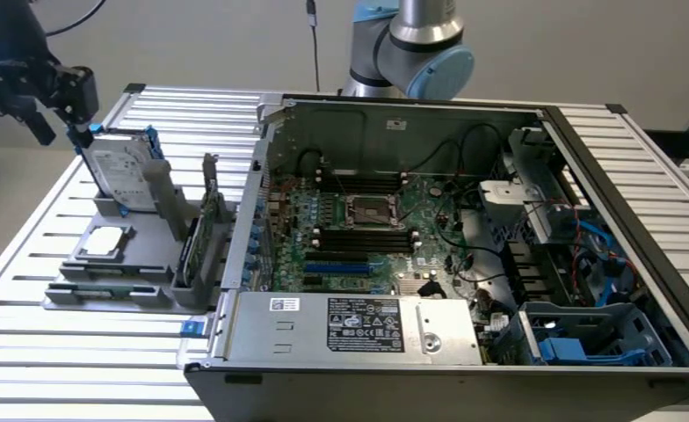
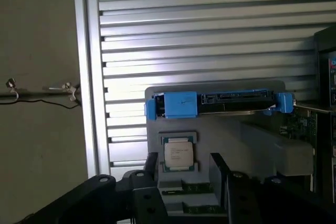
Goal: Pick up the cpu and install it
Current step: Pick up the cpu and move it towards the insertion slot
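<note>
Pincer (image 2: 184, 159) hovers open, well above cpu (image 2: 178, 153).

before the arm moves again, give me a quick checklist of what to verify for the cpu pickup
1. cpu lies flat in its grey holder: ok
2. gripper open, holding nothing: ok
3. cpu seen between the gripper's fingers in the wrist view: ok
4. gripper down at the cpu: not ok, it hangs high above the cpu
5. socket open and empty: cannot tell
</note>
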{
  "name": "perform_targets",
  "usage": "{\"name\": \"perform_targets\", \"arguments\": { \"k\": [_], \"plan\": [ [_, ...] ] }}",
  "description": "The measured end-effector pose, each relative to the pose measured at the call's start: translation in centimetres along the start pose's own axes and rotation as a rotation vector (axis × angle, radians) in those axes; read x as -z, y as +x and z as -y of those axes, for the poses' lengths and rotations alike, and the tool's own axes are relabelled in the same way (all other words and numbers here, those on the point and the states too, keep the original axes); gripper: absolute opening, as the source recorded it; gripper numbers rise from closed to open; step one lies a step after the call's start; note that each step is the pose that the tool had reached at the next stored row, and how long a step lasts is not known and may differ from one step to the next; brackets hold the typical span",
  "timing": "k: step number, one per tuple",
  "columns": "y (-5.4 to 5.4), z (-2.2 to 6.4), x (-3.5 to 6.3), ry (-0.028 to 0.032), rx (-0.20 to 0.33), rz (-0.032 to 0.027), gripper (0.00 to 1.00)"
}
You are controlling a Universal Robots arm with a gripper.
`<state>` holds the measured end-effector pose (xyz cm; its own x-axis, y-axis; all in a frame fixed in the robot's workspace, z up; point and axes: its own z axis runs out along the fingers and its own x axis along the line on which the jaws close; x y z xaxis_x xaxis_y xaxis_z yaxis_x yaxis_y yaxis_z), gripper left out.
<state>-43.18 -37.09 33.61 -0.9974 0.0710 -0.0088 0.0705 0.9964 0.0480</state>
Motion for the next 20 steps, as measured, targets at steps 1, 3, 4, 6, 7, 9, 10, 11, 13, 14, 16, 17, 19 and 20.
{"name": "perform_targets", "arguments": {
  "k": [1, 3, 4, 6, 7, 9, 10, 11, 13, 14, 16, 17, 19, 20],
  "plan": [
    [0.0, 0.01, -0.18, 0.0, 0.0, 0.0001, 0.59],
    [0.0, 0.04, -0.54, 0.0, 0.003, -0.0003, 0.65],
    [0.0, 0.07, -0.72, 0.0, 0.005, -0.0005, 0.65],
    [0.0, 0.14, -1.08, -0.0001, 0.011, -0.0007, 0.65],
    [0.0, 0.17, -1.26, -0.0002, 0.014, -0.0008, 0.65],
    [0.0, 0.27, -1.63, -0.0002, 0.02, -0.0011, 0.65],
    [0.0, 0.35, -1.81, -0.0002, 0.023, -0.0013, 0.65],
    [0.0, 0.46, -1.98, -0.0002, 0.025, -0.0014, 0.65],
    [0.0, 0.71, -2.33, -0.0002, 0.029, -0.0016, 0.65],
    [0.0, 0.85, -2.5, -0.0002, 0.03, -0.0019, 0.65],
    [-0.1, 1.21, -2.85, -0.0004, 0.031, -0.0017, 0.65],
    [-0.1, 1.42, -3.03, -0.0002, 0.031, -0.0017, 0.65],
    [-0.1, 1.82, -3.36, -0.0003, 0.031, -0.0017, 0.65],
    [-0.1, 2.03, -3.55, -0.0003, 0.031, -0.0017, 0.65]
  ]
}}
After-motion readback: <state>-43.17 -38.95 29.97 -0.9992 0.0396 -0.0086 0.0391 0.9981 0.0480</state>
